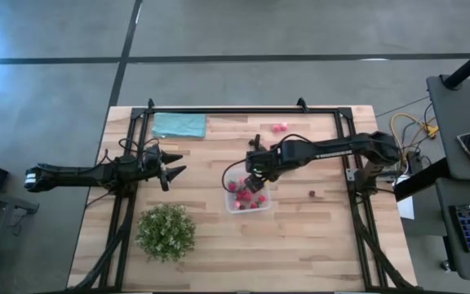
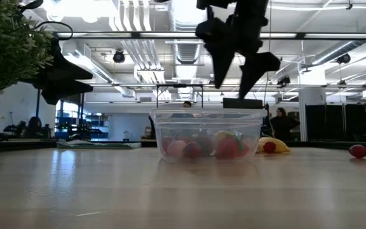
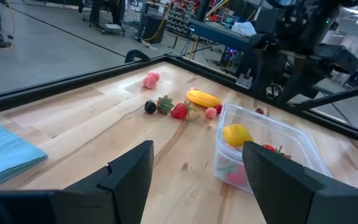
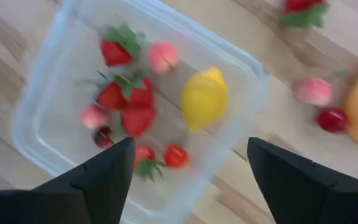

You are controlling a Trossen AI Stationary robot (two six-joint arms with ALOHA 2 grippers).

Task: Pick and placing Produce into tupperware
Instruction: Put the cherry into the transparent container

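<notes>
Plant [image 1: 166, 232]: near table edge, left of the tub, apart from it.
Left gripper [image 1: 172, 171]: fingers spread, empty, above bare wood between cloth and plant.
Cloth [image 1: 179, 124]: teal, flat at the far left corner.
Tub [image 1: 246, 196]: mid-table, holding red and pink berries and a lemon [image 4: 204, 99].
Right gripper [image 1: 255, 169]: above the tub's far rim, fingers spread, empty.
Loose produce: banana [image 3: 202, 98] and berries just beyond the tub; pink pair [image 1: 278, 127] by the far rail; one dark piece [image 1: 312, 193] right of the tub.
</notes>
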